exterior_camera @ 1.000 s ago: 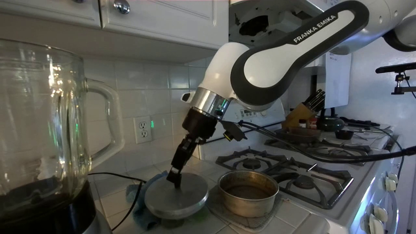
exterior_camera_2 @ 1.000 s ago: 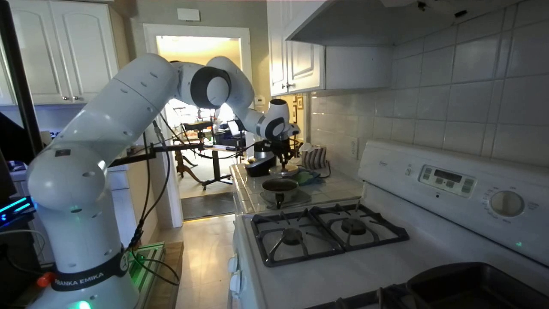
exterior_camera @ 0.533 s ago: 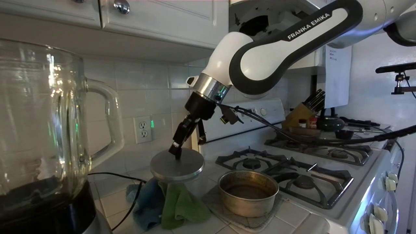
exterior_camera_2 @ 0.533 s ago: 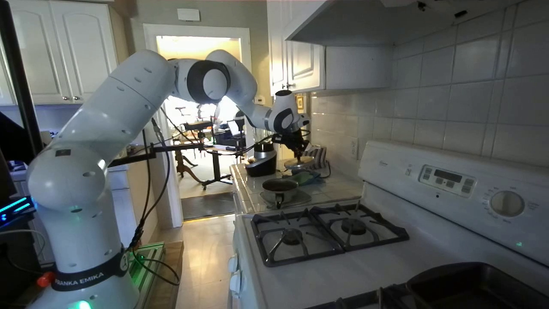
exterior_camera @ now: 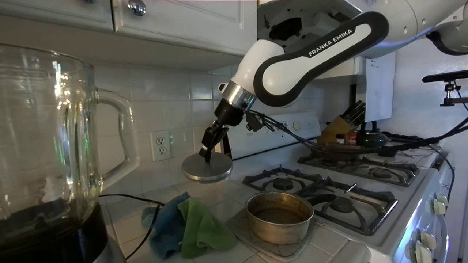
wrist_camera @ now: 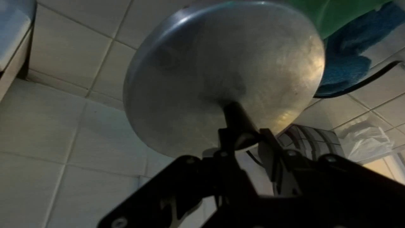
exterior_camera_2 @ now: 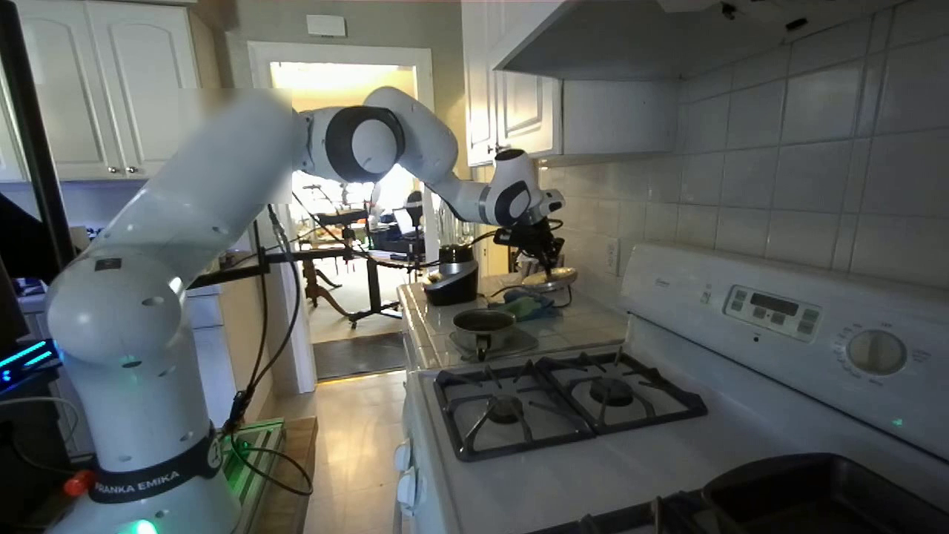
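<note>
While a blender stands leftmost in an exterior view, a blue towel and green cloth follow; then the gripper holds the metal lid aloft, apparently clamping its dimly lit knob; rightward sits a pot.

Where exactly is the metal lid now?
In an exterior view, the metal lid hangs in the gripper left of centre, off the tiled counter, pictured above the green cloth and up-left of the pot.

A green cloth and blue cloth contrast with the pale gridded counter, silver-grey lid and black pincer.
</note>
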You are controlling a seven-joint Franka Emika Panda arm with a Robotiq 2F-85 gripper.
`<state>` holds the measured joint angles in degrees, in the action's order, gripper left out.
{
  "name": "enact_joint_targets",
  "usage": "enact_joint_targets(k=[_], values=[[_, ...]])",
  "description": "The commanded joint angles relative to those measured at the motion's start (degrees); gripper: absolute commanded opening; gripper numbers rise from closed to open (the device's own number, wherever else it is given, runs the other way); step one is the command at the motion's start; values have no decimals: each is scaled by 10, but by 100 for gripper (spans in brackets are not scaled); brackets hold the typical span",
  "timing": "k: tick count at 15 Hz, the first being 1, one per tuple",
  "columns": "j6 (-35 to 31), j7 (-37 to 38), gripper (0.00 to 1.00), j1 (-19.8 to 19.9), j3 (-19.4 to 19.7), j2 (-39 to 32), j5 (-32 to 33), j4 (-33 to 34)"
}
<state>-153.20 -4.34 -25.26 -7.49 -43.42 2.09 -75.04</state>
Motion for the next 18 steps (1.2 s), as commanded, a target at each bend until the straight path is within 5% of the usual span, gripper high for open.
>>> enact_joint_targets(k=[1, 18], values=[[12, 36, 7, 3, 10, -42, 16, 54], [51, 73, 7, 22, 15, -143, 0, 128]])
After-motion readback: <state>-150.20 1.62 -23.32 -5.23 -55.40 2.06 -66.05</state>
